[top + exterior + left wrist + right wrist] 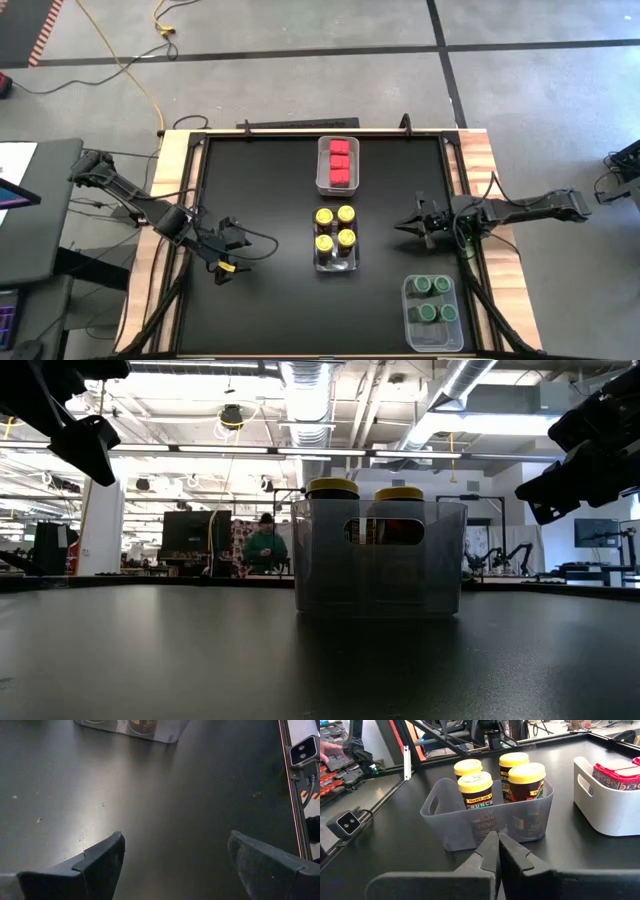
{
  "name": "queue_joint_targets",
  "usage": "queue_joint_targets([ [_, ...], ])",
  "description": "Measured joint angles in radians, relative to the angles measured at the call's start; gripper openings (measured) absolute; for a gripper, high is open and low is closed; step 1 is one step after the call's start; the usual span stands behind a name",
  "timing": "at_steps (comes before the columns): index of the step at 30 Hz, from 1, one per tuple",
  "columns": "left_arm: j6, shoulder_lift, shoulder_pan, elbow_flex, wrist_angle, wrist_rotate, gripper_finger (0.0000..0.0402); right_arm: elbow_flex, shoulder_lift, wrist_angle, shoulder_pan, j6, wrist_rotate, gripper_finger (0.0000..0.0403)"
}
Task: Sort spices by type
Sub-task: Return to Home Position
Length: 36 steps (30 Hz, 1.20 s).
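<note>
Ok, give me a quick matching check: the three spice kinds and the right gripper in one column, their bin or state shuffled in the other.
1. red containers
2. yellow-lidded jars
3. green-lidded jars
4. right gripper

A. shut, holding nothing
B. centre clear bin
C. white bin, top middle of the high view
D. corner clear bin, bottom right of the high view

Pairs: 1-C, 2-B, 3-D, 4-A.
</note>
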Motion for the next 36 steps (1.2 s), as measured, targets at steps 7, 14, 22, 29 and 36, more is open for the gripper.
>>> queue_joint_targets([
  [7,0.003,0.000,0.000,0.000,0.003,-0.005,0.0340,0.000,0.000,0.000,0.000,0.000,0.000,0.0036],
  [14,0.026,0.000,0.000,0.000,0.012,-0.037,0.0340,0.000,0.000,0.000,0.000,0.000,-0.001,0.0036],
  [22,0.074,0.000,0.000,0.000,0.086,-0.120,0.0340,0.000,0.000,0.000,0.000,0.000,-0.001,0.0036],
  [29,0.250,0.000,0.000,0.000,0.208,-0.163,0.0340,0.000,0.000,0.000,0.000,-0.001,-0.001,0.0036],
  [36,0.365,0.000,0.000,0.000,0.272,-0.164,0.0340,0.000,0.000,0.000,0.000,-0.001,-0.001,0.0036],
])
